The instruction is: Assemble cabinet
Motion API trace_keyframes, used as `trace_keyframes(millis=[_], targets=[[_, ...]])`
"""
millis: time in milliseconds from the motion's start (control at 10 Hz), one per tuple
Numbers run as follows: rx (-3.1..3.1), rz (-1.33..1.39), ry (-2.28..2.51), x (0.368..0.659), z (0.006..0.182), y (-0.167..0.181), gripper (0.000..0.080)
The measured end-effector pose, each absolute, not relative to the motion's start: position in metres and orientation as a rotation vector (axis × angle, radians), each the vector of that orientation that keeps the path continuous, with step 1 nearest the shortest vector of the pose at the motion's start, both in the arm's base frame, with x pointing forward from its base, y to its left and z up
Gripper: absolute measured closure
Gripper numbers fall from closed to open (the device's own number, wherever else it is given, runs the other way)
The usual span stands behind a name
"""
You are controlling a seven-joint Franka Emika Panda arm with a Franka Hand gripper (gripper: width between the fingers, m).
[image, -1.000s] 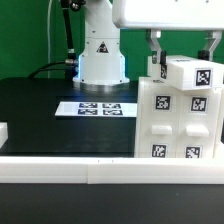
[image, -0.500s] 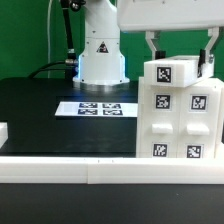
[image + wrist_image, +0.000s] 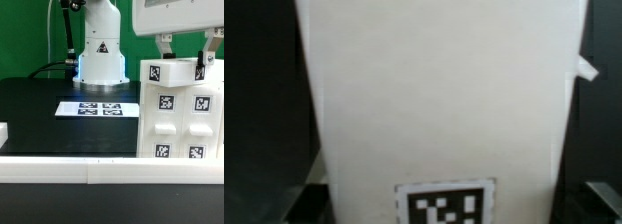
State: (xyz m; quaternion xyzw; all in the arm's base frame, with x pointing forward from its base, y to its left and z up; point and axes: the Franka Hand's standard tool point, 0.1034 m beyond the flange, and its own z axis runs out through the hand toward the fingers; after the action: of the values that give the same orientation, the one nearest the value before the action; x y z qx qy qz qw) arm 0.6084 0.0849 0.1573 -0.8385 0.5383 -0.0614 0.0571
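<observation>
Exterior view: gripper [image 3: 186,57] is hanging over the small tagged block [image 3: 175,72], which is sitting on top of the cabinet [image 3: 181,118] at the exterior view's right, near the white rail [image 3: 100,172]. Fingers are straddling the block's sides, seemingly pinching it, though contact isn't clearly showing. Marker board [image 3: 98,108] is lying flat by the robot base [image 3: 101,55].

Wrist view: white block [image 3: 438,100] is filling the frame, one tag [image 3: 446,204] showing; jaws barely visible.
</observation>
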Motion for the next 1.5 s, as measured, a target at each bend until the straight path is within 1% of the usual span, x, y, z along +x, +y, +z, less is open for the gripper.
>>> trace_keyframes(millis=[200,600,700,900,1000,1100,1200,1300,1500], targets=[[-2.347,-0.157,1.863,0.6087,0.1574,0.0862,0.0240],[-1.742,-0.083,2.359,0.6110,0.1582,0.0865,0.0240],[-1.638,-0.070,2.425,0.6121,0.1597,0.0863,0.0240],[-1.624,-0.065,2.431,0.6124,0.1601,0.0865,0.0240],[-1.634,-0.065,2.427,0.6119,0.1587,0.0870,0.0192],[-1.640,-0.065,2.424,0.6118,0.1583,0.0873,0.0043],[-1.646,-0.066,2.420,0.6117,0.1582,0.0874,0.0043],[-1.652,-0.066,2.416,0.6116,0.1580,0.0876,0.0013],[-1.661,-0.067,2.411,0.6115,0.1577,0.0879,0.0002]])
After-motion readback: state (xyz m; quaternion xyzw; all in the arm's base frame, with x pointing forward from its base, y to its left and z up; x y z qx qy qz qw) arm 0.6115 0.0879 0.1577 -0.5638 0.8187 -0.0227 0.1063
